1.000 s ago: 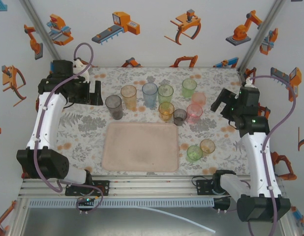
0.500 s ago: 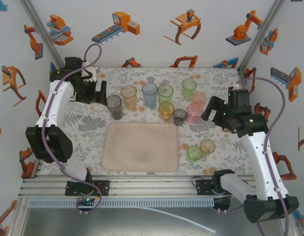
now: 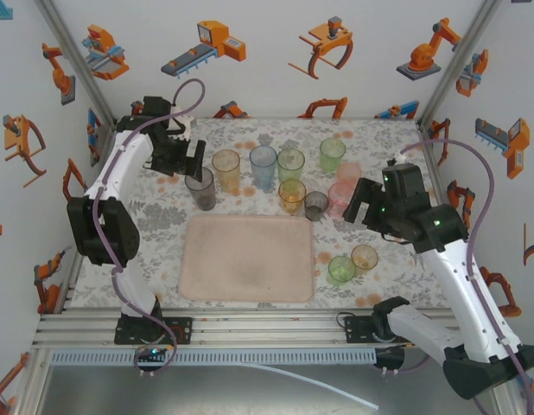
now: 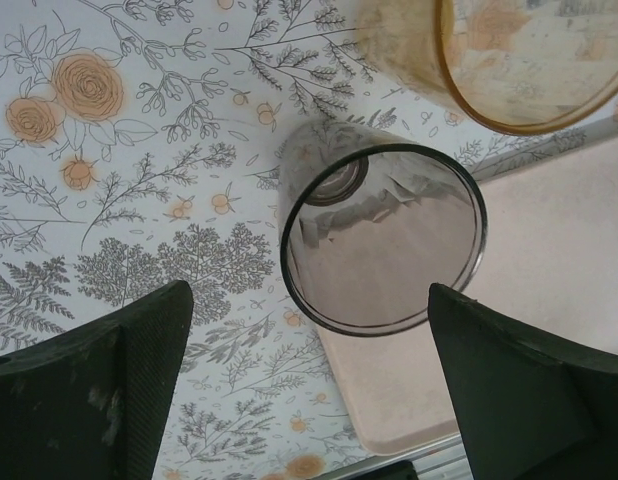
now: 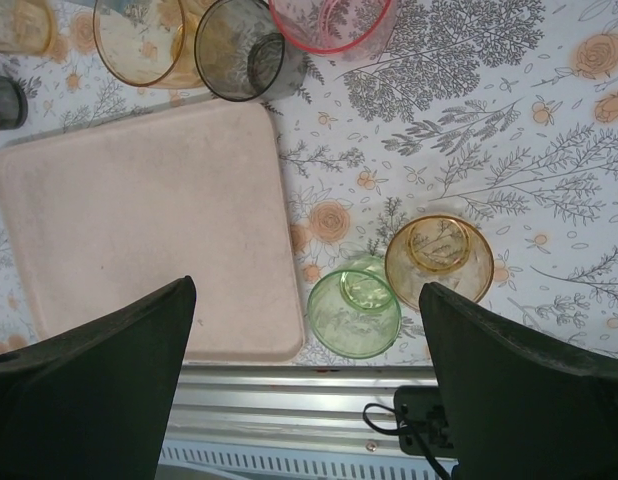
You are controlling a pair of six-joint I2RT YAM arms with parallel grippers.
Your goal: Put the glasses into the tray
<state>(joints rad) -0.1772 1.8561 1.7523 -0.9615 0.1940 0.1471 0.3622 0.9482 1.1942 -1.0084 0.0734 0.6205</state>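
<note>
Left pincer point(image 4: 309, 400), spread, hangs above the grey glass point(image 4: 381, 240) beyond the tray's point(image 3: 245, 259) far-left corner; right pincer point(image 5: 309, 390) likewise spread. Approach step, seemingly: next, descend and pinch that glass.

Left gripper point(image 3: 186, 161) hangs, jaws apart, just above the grey tumbler point(image 3: 200, 188); right gripper point(image 3: 359, 207) hovers beside the pink tumbler point(image 3: 340, 198) — green tumbler point(image 3: 341, 270) and orange tumbler point(image 3: 365, 258) stand below it; the tray point(image 3: 246, 258) lies between both grippers.
</note>
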